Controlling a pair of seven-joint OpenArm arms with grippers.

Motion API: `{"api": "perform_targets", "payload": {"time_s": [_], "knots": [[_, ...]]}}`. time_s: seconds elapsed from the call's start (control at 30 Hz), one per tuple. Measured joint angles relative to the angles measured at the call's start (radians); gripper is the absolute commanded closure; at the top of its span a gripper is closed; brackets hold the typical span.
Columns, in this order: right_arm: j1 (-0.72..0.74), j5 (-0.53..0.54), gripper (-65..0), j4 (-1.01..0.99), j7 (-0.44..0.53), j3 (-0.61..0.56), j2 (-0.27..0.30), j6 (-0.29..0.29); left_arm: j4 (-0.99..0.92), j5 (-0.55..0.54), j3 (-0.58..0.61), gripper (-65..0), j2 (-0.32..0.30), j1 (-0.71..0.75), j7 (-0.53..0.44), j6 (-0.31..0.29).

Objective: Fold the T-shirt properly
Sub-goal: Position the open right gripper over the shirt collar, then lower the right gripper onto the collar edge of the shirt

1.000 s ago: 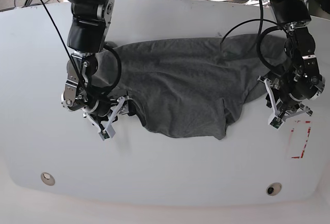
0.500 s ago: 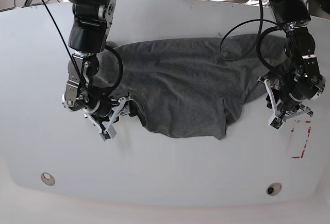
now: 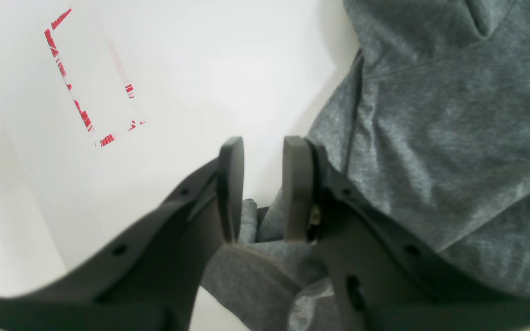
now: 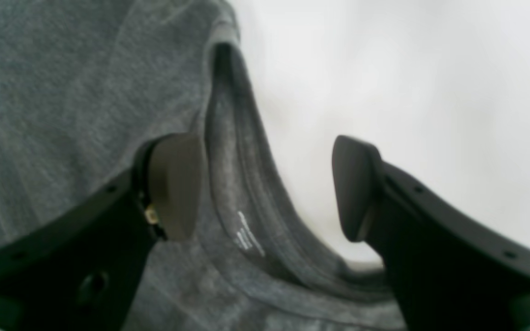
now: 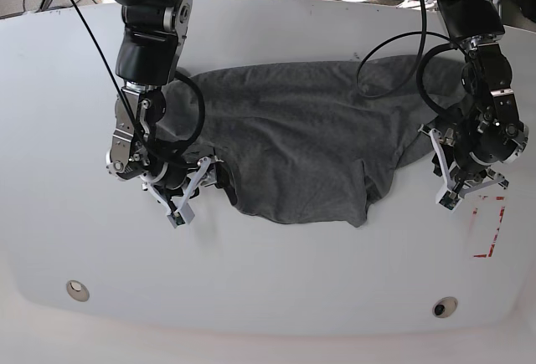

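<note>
Grey T-shirt [image 5: 293, 142] lies crumpled; my left claw [image 3: 262, 184] hovers near its edge, right claw [image 4: 265, 184] spread astride the collar, which I should clamp next.

Overhead base view; two close wrist views.

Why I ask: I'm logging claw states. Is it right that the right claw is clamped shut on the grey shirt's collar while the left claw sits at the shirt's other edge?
Not quite. The right claw is open, its jaws wide apart astride the collar of the shirt, as the right wrist view shows. The left claw does sit at the shirt's other edge.
</note>
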Motion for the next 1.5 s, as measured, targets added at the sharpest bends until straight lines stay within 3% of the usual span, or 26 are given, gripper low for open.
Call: {"api": "perform_targets", "payload": {"time_s": [0.5, 0.63, 1.03, 1.5], "knots": [[-0.025, -0.001, -38.4, -0.015, 0.013, -0.007, -0.025, 0.000, -0.006, 0.002, -0.005, -13.4, -0.002, 0.002, 0.002, 0.000], [-0.030, -0.001, -32.9, -0.026, 0.036, -0.011, -0.028, 0.000, -0.007, 0.002, -0.005, -13.4, -0.002, 0.006, 0.003, 0.000], [-0.029, -0.001, -8.3, -0.045, 0.058, -0.019, -0.026, 0.000, -0.008, 0.004, -0.014, -13.7, -0.003, 0.002, 0.004, 0.000], [-0.033, -0.011, 0.0, 0.004, 0.044, -0.038, -0.027, 0.000, -0.013, 0.005, -0.029, -13.4, -0.006, 0.006, 0.006, 0.000]]}}
